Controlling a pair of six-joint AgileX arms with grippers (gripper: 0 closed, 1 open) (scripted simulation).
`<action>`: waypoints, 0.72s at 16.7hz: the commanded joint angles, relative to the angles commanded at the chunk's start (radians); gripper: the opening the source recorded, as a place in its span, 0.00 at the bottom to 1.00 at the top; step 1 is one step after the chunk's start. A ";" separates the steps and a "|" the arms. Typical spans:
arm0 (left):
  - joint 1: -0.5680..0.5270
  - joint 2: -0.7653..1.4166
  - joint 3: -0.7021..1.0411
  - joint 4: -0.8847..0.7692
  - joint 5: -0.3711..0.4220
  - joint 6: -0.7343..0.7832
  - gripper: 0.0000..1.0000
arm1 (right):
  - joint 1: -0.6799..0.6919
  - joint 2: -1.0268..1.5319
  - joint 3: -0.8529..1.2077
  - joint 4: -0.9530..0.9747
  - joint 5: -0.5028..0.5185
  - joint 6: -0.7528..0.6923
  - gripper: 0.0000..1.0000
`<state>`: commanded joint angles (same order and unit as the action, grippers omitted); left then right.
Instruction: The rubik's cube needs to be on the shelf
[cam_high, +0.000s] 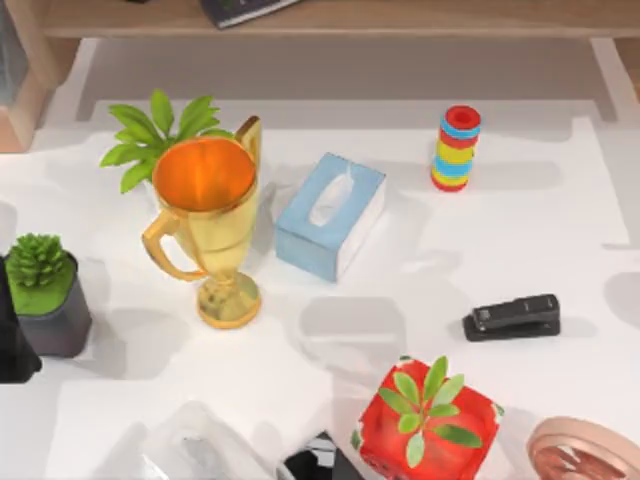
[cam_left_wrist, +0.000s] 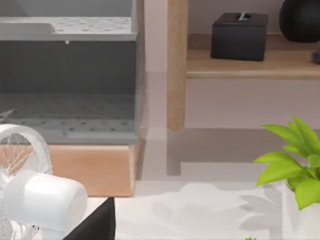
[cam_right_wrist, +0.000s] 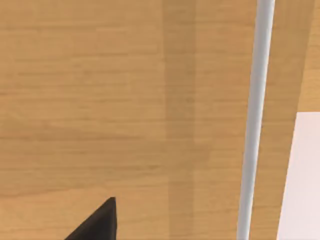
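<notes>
White desk (cam_high: 560, 260) is crowded below the shelf (cam_high: 400, 18) at 12 o'clock, so an arm could bump the gold cup (cam_high: 205, 215); I cannot tell how either arm's fingers stand.

Table: white tabletop (cam_high: 520, 250), seen from above.
Left side: gold trophy (cam_high: 208, 225); a leafy plant (cam_high: 160, 135) behind it; a succulent in a dark pot (cam_high: 45, 295) at the edge.
Centre: pale blue tissue box (cam_high: 330, 215).
Right side: striped ring stack (cam_high: 456, 148); black stapler (cam_high: 512, 317).
Front edge: red box with leaves (cam_high: 425, 425).
Shelf: light-brown wooden board (cam_high: 430, 18) along the far side, carrying a dark book (cam_high: 245, 10); the left wrist view shows a black box (cam_left_wrist: 239, 36) on it.
</notes>
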<state>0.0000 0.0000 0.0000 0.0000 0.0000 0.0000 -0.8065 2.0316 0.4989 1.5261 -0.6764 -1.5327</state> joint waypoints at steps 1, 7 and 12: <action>0.000 0.000 0.000 0.000 0.000 0.000 1.00 | -0.022 -0.006 0.036 -0.052 0.021 0.011 1.00; 0.000 0.000 0.000 0.000 0.000 0.000 1.00 | -0.110 -0.021 0.384 -0.536 0.170 0.131 1.00; 0.000 0.000 0.000 0.000 0.000 0.000 1.00 | -0.070 0.007 0.797 -1.094 0.293 0.290 1.00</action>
<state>0.0000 0.0000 0.0000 0.0000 0.0000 0.0000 -0.8762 2.0388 1.2959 0.4322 -0.3831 -1.2427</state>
